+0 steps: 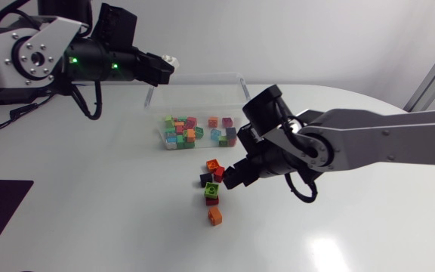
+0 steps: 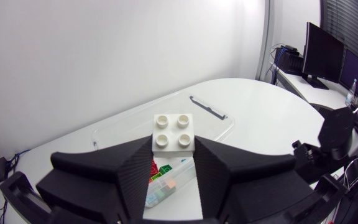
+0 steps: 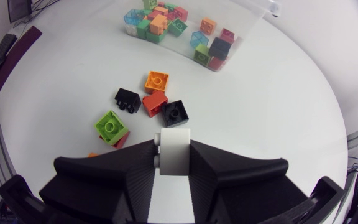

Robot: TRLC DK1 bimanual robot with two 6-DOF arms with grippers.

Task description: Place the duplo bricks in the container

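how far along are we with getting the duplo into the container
Done: a pile of bricks already lies in the container, more than remain outside. In hand: the left gripper holds a white brick above the container, and the right gripper holds a second white brick. Left: those two drops, plus about seven loose bricks on the table.

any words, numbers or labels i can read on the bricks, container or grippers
None readable. The white brick in the left gripper, the other white brick in the right gripper, the loose bricks and the container show no print; stud lettering, if any, is too small.
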